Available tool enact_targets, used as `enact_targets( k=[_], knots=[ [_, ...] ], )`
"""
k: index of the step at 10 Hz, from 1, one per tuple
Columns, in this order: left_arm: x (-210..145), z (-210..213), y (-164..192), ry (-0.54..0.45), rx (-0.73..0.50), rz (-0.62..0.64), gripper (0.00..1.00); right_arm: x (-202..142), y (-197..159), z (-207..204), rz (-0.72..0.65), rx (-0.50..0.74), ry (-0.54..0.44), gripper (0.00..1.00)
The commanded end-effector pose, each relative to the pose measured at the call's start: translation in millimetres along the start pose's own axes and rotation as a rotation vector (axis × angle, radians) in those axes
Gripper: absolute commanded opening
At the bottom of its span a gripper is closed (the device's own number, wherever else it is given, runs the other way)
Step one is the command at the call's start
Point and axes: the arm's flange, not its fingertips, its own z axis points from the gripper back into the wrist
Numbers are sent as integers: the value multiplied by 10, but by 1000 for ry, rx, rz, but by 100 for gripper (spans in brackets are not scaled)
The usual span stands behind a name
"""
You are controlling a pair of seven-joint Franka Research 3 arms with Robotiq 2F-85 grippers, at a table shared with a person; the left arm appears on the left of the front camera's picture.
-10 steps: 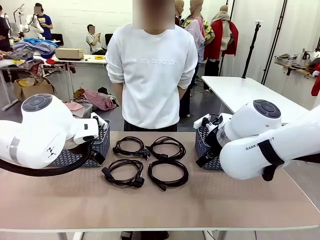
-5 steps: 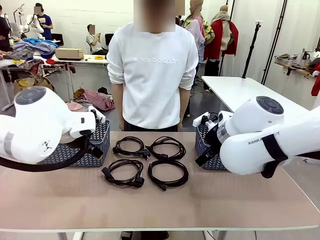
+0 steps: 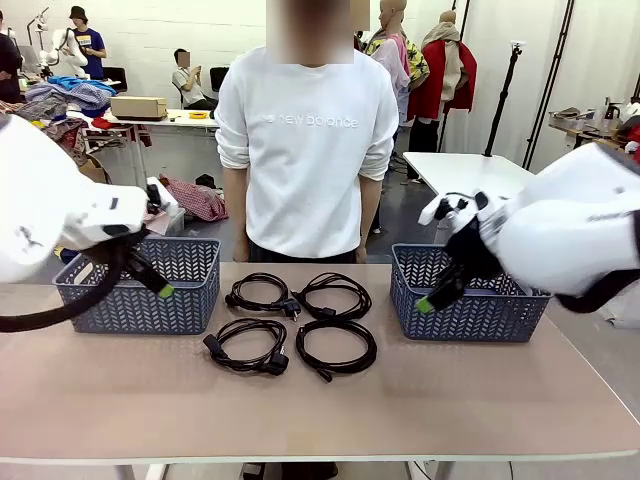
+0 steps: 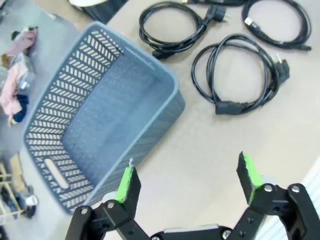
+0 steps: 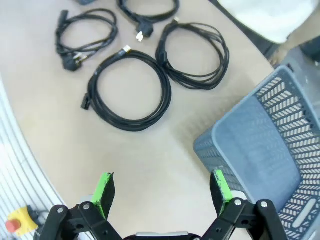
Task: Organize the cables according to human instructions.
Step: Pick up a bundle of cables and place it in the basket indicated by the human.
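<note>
Your left pincer (image 4: 187, 167) is spread wide with nothing between its green pads (image 4: 127, 182). It hangs in the air over the bare surface (image 3: 400, 410), just off the near corner of the left basket (image 4: 150, 135). That grey basket has nothing in it.

Your right pincer (image 5: 163, 179) is also spread wide and carries nothing. It hovers well apart from the left basket, above the near edge of the right basket (image 5: 215, 150).

The four cables (image 3: 272, 364) lie flat on the surface just beside the left basket, on the side toward the right basket. They are round black coils, two by two, close to each other and outside both baskets. Neither pincer touches them.

A person (image 3: 305, 150) in a white top stands at the far edge of the surface, behind the cables and a little further along from the left basket.
</note>
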Motion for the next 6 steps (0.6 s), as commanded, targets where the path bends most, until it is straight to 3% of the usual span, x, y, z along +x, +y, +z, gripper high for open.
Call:
enact_targets(
  k=[1,4,6],
  knots=[
    [-71,287,305,-74,-70,-31,100,-91,-272,310,43,82,-77,100],
    [-158,717,545,-234,-217,-71,100,-244,-447,708,69,167,-186,100],
    [-163,817,681,-228,-239,-79,100,-309,-512,829,81,209,-228,100]
  ],
)
